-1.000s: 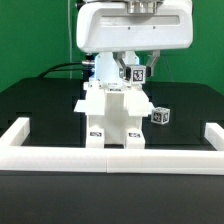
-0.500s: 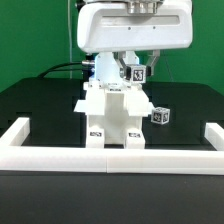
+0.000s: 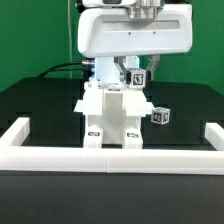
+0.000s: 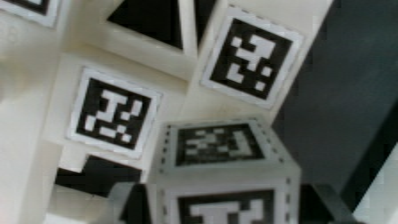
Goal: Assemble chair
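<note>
Chair [image 3: 110,115] upright at the wall, gripper [image 3: 134,73] pinching 1 tagged block [image 3: 139,72].
Exterior view: the white chair stands on the black table [image 3: 40,105], its base touching the low white barrier wall [image 3: 112,158] in front; the arm [image 3: 135,30] hangs over it, the gripper at the chair's top. 1 small tagged cube [image 3: 159,116] lies near the chair on the exterior view's right. Wrist view: the block [image 4: 221,150] sits close up, the gripper [image 4: 217,200] pressed together on it, and 2 larger tags show on white chair faces [image 4: 45,120] beyond.

Robot arm [image 3: 135,35] with tagged chair piece [image 3: 137,76] slightly lower, perhaps a touch toward the exterior view's right.
</note>
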`<action>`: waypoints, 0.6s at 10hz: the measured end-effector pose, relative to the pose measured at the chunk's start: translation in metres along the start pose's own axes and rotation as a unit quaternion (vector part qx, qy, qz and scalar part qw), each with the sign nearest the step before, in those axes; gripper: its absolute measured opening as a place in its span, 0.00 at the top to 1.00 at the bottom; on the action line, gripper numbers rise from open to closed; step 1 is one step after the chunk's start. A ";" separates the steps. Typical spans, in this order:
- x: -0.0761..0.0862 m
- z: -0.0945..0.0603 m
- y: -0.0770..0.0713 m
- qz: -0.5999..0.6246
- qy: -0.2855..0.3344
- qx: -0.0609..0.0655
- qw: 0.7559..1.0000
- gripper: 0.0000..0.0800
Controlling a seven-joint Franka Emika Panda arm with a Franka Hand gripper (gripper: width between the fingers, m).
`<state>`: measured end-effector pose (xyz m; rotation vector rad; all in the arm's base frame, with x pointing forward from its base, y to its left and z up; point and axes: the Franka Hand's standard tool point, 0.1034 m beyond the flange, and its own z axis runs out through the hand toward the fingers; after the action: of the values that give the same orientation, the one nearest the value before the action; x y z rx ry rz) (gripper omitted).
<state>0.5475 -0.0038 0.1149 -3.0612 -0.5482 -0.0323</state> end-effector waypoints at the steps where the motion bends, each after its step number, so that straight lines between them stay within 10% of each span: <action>1: 0.000 0.000 0.001 -0.001 0.000 0.000 1.000 0.64; 6: 0.000 0.000 0.002 -0.001 0.001 -0.001 1.000 0.64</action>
<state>0.5484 -0.0052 0.1149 -3.0623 -0.5513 -0.0376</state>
